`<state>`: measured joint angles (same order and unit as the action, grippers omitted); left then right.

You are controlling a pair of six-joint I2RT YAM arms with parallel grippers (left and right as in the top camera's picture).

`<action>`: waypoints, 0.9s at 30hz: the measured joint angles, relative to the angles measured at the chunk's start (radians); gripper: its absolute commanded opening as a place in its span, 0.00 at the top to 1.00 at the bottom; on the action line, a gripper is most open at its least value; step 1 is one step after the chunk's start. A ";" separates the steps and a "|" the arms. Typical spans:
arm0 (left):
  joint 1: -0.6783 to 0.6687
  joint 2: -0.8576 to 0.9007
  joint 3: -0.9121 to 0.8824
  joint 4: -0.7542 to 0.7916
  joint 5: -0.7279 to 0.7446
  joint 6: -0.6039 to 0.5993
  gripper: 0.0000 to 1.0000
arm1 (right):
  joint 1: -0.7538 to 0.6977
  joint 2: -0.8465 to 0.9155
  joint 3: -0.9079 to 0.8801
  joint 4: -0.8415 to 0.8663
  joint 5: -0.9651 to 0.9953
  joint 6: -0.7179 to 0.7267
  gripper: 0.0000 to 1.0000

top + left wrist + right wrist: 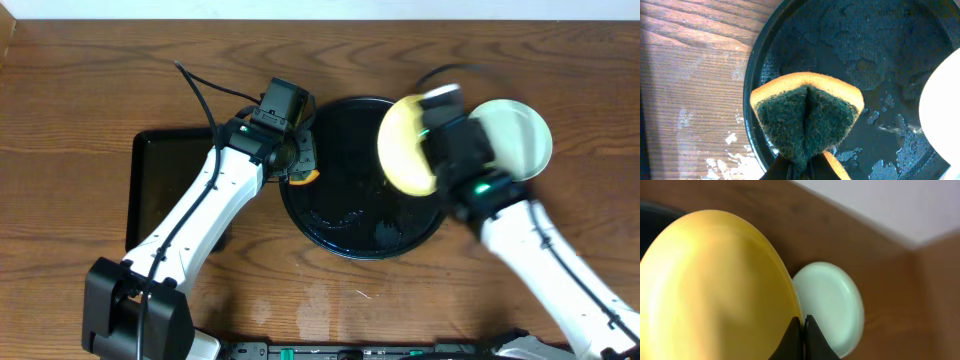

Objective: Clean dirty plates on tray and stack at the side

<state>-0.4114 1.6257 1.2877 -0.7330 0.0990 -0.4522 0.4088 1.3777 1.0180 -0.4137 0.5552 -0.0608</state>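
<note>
My left gripper (297,162) is shut on an orange sponge with a dark green scouring face (807,115), held over the left rim of the round black tray (340,215). The tray's wet floor (850,40) holds no plate. A pale yellow plate (405,145) hangs tilted on edge above the tray's right side, its rim pinched in my shut right gripper (804,322). No smear shows on the yellow face (710,290). On the wood to the right of the tray lies a pale blue plate (520,135), also seen behind the fingers (832,305).
A smaller black rectangular tray (165,185) lies left of the round one, partly under my left arm. White residue (735,160) marks the wood beside the tray rim. Cables run along the back left.
</note>
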 measured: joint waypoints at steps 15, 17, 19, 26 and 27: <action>0.000 0.000 -0.001 0.021 0.000 0.000 0.92 | -0.780 0.086 0.000 -0.025 -0.531 0.423 0.99; 0.000 0.000 -0.001 0.024 0.000 0.000 0.92 | -0.792 0.130 0.000 -0.011 -0.537 0.453 0.99; 0.000 0.000 -0.001 0.023 0.000 0.000 0.92 | -0.792 0.168 0.000 -0.002 -0.533 0.481 0.99; 0.000 0.000 -0.001 0.023 0.000 0.000 0.92 | -0.792 0.264 0.000 0.041 -0.531 0.535 0.40; 0.000 0.000 -0.001 0.023 0.000 0.000 0.92 | -0.792 0.267 0.000 0.043 -0.533 0.544 0.27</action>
<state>-0.4114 1.6257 1.2869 -0.7105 0.0990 -0.4522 -0.3832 1.6451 1.0180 -0.3710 0.0227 0.4828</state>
